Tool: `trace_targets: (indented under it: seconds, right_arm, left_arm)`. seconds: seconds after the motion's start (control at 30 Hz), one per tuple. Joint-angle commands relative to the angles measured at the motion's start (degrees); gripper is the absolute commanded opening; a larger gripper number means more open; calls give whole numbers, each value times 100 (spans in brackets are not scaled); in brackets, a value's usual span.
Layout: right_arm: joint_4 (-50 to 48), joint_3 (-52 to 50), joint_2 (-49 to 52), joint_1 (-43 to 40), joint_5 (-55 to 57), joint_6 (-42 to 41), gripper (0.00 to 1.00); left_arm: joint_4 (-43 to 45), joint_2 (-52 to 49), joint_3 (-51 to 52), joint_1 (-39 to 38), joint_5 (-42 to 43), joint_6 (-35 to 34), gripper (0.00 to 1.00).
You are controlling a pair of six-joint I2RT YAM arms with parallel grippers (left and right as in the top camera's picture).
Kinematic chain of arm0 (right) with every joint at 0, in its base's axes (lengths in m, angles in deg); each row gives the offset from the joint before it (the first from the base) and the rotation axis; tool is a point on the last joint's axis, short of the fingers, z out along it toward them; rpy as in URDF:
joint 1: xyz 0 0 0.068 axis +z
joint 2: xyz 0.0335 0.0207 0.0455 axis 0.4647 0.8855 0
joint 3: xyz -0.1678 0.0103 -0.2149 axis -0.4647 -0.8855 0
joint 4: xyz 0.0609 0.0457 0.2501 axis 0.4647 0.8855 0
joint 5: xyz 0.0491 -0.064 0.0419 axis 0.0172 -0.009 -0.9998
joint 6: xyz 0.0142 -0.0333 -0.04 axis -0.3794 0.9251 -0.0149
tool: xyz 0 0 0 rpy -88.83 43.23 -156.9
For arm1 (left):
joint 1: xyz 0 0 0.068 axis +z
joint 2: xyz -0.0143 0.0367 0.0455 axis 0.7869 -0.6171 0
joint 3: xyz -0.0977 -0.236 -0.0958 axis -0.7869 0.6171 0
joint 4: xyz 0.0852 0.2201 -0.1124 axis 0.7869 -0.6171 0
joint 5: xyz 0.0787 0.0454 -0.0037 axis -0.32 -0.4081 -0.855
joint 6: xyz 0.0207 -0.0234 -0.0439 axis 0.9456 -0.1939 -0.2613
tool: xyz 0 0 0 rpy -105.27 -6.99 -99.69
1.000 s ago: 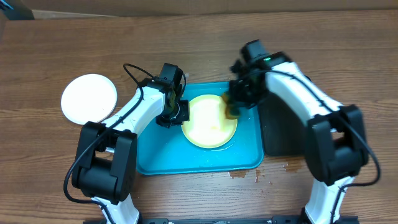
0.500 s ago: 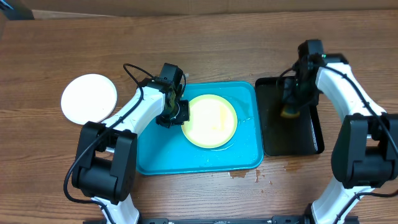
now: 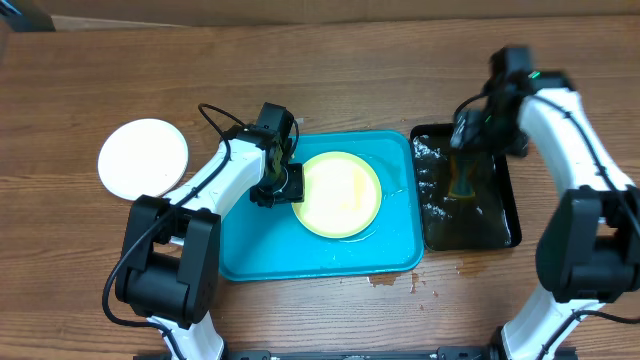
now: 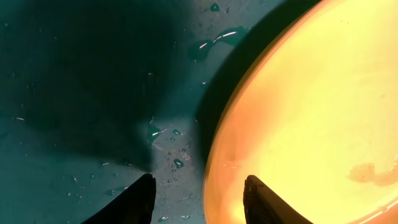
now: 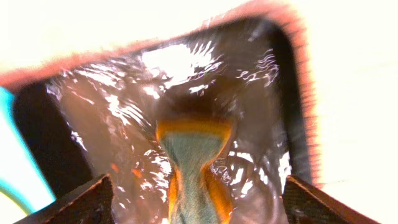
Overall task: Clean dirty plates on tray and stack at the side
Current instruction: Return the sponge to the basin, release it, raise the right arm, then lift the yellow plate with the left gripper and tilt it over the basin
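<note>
Yellow-green plastic fills the view just past my left pincer (image 4: 200, 186), whose fingers stand a little apart, one over the yellow-green plate (image 4: 311, 93) and one over the wet turquoise tray (image 4: 74, 93), straddling the rim without clamping it. That pincer has not moved in the last second, and the plate lies where it lay, in the middle of the tray.

My right pincer (image 5: 198, 190) has changed. A second ago it pressed the sponge (image 5: 193, 149) on the plate's right side; now it hangs over the black tray (image 3: 495, 225), fingers wide, with the sponge between them in stirred-up water. Through the blur I see no finger touching it.

I judge that one scrub pass is over and the sponge is being wetted or put down. An orange-brown smear (image 4: 367, 174) remains on the plate, so it may need another pass.

Farther off, a white plate (image 3: 143, 158) sits on the table (image 3: 300, 70), left of the tray.
</note>
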Motion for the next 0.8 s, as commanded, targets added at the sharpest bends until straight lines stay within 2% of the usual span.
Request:
trace_targets:
  seconds: [0.0, 0.1, 0.33, 0.47, 0.53, 0.57, 0.77]
  right_arm:
    - [85, 752, -151, -745, 94, -26, 100]
    - [50, 804, -149, -1268, 94, -26, 100]
    - [37, 800, -144, -2140, 92, -26, 100]
    - [37, 800, -144, -2391, 92, -26, 100]
    - [37, 800, -144, -2441, 92, -26, 100]
    - [37, 800, -144, -2457, 92, -26, 100]
    - [37, 800, -144, -2459, 92, -26, 100]
  left_arm:
    - [11, -24, 24, -70, 11, 24, 47]
    - [70, -24, 33, -140, 11, 4, 47]
    - [417, -28, 168, -455, -107, -79, 38]
    - [409, -55, 192, -599, -710, -208, 23]
    - [367, -57, 192, -605, -822, -208, 7]
    - [367, -57, 192, -603, -809, -208, 4]
    - [203, -46, 103, -544, -682, -15, 4]
